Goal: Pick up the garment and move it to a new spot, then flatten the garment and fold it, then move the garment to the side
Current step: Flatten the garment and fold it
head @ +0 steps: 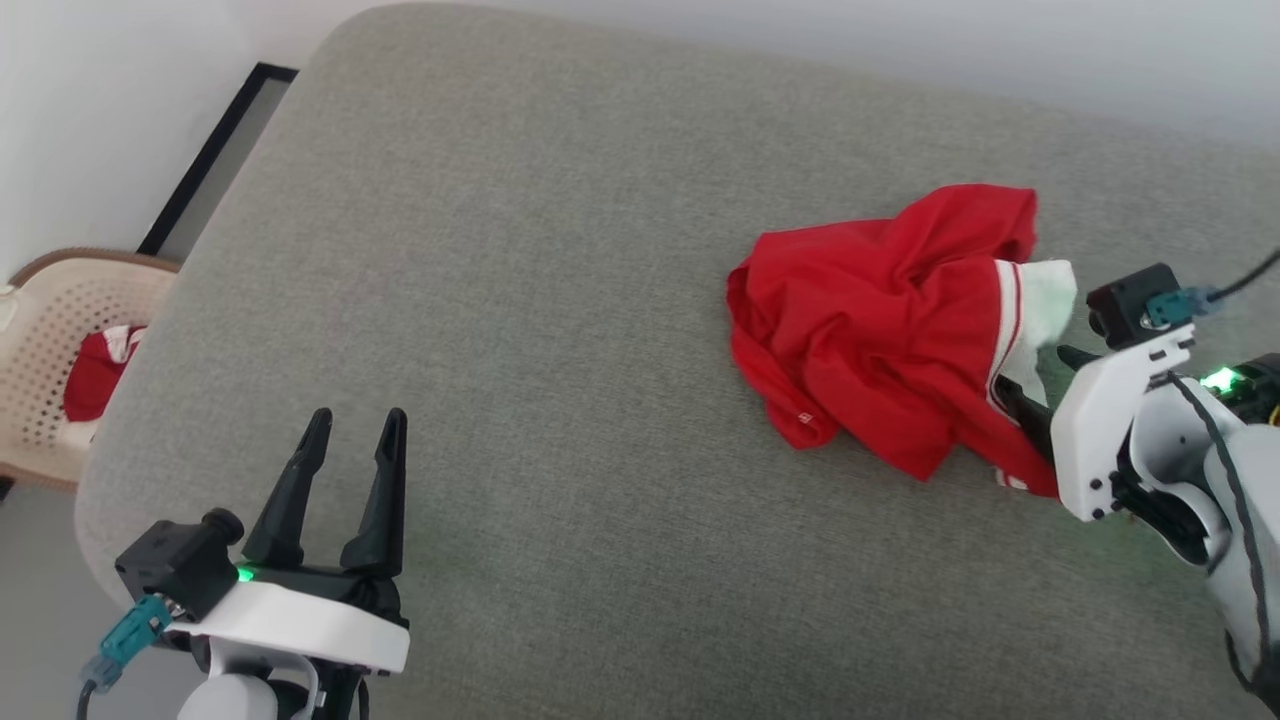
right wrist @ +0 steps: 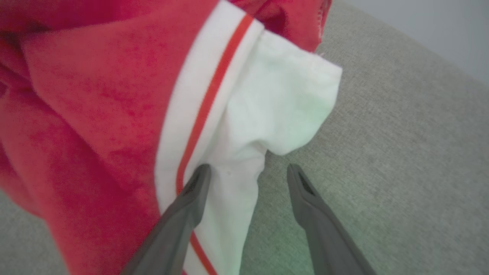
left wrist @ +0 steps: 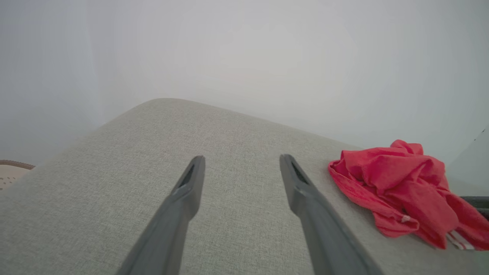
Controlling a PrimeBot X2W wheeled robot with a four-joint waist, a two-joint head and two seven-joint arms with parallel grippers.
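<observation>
**Position of parts**

- The garment (head: 880,320) lies crumpled in a heap at the centre right of the head view, on the grey cushion (head: 520,250). It is not spread out and not lifted.
- The right gripper (head: 1035,378) is at the right edge of the heap. In the right wrist view its fingers are apart, with the white sleeve panel (right wrist: 267,110) hanging between them. One finger (right wrist: 191,194) overlaps the striped trim (right wrist: 208,99). The other is over bare cushion. Nothing is clamped.
- Judgement: the jaws straddle the sleeve so that closing takes one loose edge, not the whole bundle. This fits the first step, the pick-up.
- The left gripper (head: 357,425) is at the lower left of the head view, fingers parted and empty, well apart from the garment. Judgement: it is parked clear so that the right arm can work.
- The basket (head: 60,330) stands off the cushion at the left edge, with red-and-white cloth (head: 95,375) inside. It is not part of the task.

**Markings**

- A small white tag (head: 803,413) shows on the lower hem. Any writing on it is too small to read.
- No brand or lettering can be read on the garment or grippers.
</observation>
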